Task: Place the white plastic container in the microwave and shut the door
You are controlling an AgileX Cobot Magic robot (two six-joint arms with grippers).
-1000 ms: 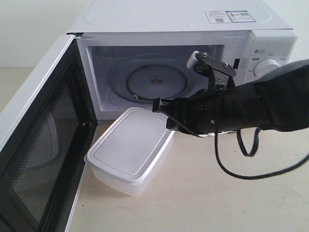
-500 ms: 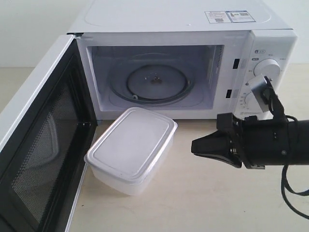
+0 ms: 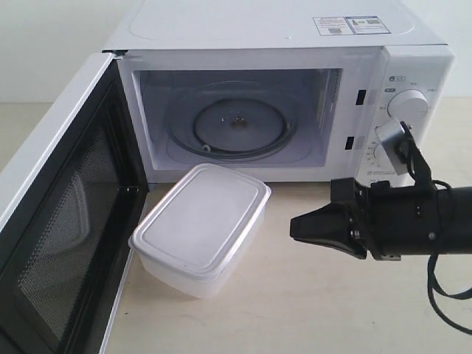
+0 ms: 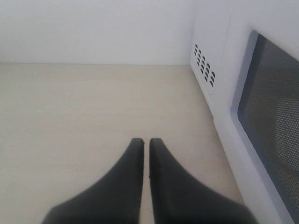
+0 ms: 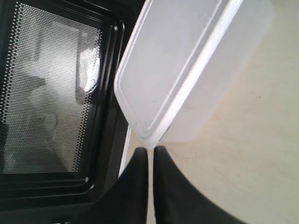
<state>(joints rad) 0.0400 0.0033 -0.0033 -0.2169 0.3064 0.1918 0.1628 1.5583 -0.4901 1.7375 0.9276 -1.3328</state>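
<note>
Bench [image 3: 310, 310]: pale surface filling the lower part of the exterior view.
Microwave [image 3: 273, 29]: white, across the top of the frame, cavity open, glass turntable [image 3: 237, 122] visible inside.
Door [image 3: 66, 221]: swung wide open along the left edge, showing its black inner face and mesh window.
Container [image 3: 203, 225]: white and lidded, on the bench at lower centre, just in front of the cavity, outside the microwave.
Right claw [image 3: 295, 225]: centre right, fingers pressed together, holding nothing, pointing at the container but apart from it.
Left claw [image 4: 145, 142]: seen only in its wrist view, fingers together, empty, over the bench.
</note>
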